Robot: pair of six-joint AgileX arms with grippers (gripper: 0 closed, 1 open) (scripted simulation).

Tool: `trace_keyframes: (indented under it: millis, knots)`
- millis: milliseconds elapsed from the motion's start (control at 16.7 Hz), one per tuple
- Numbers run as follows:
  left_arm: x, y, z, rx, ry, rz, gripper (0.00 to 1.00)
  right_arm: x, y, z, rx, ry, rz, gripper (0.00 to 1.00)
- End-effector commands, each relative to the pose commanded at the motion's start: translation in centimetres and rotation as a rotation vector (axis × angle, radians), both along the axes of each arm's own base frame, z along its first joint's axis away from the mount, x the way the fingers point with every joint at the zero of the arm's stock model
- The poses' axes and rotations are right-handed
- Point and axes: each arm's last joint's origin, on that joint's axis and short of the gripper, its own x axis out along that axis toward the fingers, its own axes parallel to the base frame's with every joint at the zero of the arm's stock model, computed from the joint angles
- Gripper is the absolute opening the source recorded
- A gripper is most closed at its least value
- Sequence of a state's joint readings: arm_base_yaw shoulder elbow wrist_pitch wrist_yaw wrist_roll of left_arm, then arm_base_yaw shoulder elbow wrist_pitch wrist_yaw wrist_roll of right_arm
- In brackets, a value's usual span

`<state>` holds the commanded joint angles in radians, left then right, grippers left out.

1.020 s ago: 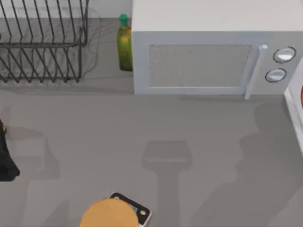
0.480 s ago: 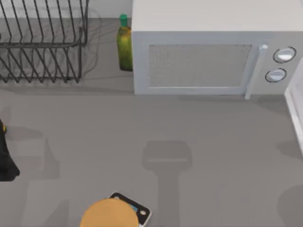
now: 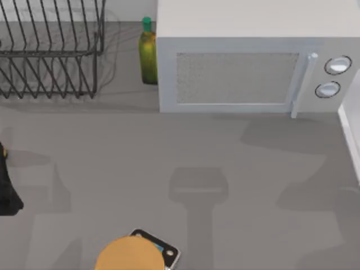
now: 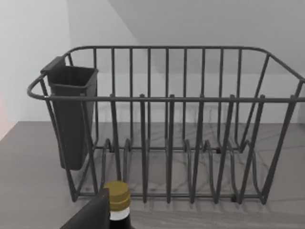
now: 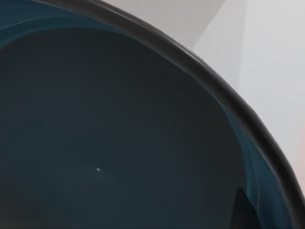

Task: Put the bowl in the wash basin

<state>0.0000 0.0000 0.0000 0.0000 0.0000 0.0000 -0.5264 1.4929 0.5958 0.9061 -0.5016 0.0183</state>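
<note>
Left arm (image 3: 8,188): dark form at the frame's left edge; jaw state could not be told. Black wire dish rack (image 3: 50,53): upper left. Green glass bottle (image 3: 148,53): just beside the grey-white microwave (image 3: 253,56). Flat orange-tan round disc (image 3: 129,254): bottom edge. White-rimmed wash basin (image 3: 350,135): right edge. Round deep-blue glazed bowl (image 5: 119,133): close under the right wrist camera; right jaws could not be told.

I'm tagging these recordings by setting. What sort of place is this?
Most likely a rendered kitchen counter: a microwave with two knobs, a black wire dish rack, and a green bottle beside the microwave on a grey worktop.
</note>
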Motion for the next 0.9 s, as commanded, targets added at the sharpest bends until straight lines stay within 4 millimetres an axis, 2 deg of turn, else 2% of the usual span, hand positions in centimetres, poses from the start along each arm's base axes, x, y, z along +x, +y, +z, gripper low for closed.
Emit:
trace_keyframes:
  millis: [300, 420, 600, 900]
  knots:
    - [0.0, 0.0, 0.0, 0.000, 0.000, 0.000, 1.00, 0.1, -0.2, -0.1, 0.003, 0.002, -0.005, 0.00]
    - [0.0, 0.0, 0.0, 0.000, 0.000, 0.000, 1.00, 0.3, -0.3, -0.8, 0.004, 0.004, -0.004, 0.00]
    - [0.0, 0.0, 0.0, 0.000, 0.000, 0.000, 1.00, 1.0, -0.9, -3.5, 0.008, 0.012, -0.006, 0.00]
    - [0.0, 0.0, 0.0, 0.000, 0.000, 0.000, 1.00, 1.2, -1.1, -10.1, -0.006, -0.007, -0.005, 0.00]
